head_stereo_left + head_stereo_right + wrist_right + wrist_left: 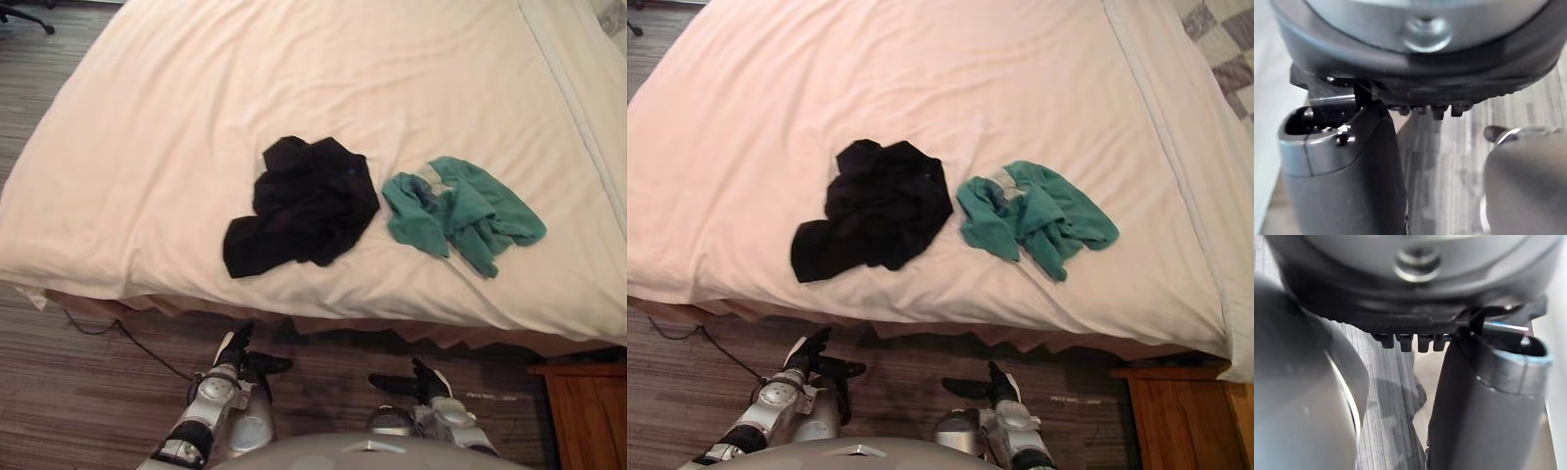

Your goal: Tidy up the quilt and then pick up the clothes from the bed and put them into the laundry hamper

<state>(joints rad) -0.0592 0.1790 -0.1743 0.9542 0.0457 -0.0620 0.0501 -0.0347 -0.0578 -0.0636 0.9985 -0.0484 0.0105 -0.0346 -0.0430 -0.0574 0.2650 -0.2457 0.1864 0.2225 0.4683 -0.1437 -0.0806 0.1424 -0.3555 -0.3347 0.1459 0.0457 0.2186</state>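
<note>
A pale pink quilt [294, 78] lies spread flat over the bed, with light creases. On its near half lie two crumpled garments: a black one [304, 206] at the middle and a green one [460, 211] just to its right, a small gap apart. Both of my hands hang low over the floor, in front of the bed's near edge and clear of the quilt. My left hand [238, 358] is open with relaxed fingers and holds nothing; its thumb [1484, 406] stands out in the left wrist view. My right hand [423, 382] is open and empty too, thumb [1347, 171] out.
A wooden bedside cabinet [588, 411] stands at the lower right by the bed's corner. A white strip of bedding [1176, 147] runs along the bed's right side, beside a checkered cloth [1220, 39]. An office chair base [24, 15] sits far left on the striped floor [78, 392].
</note>
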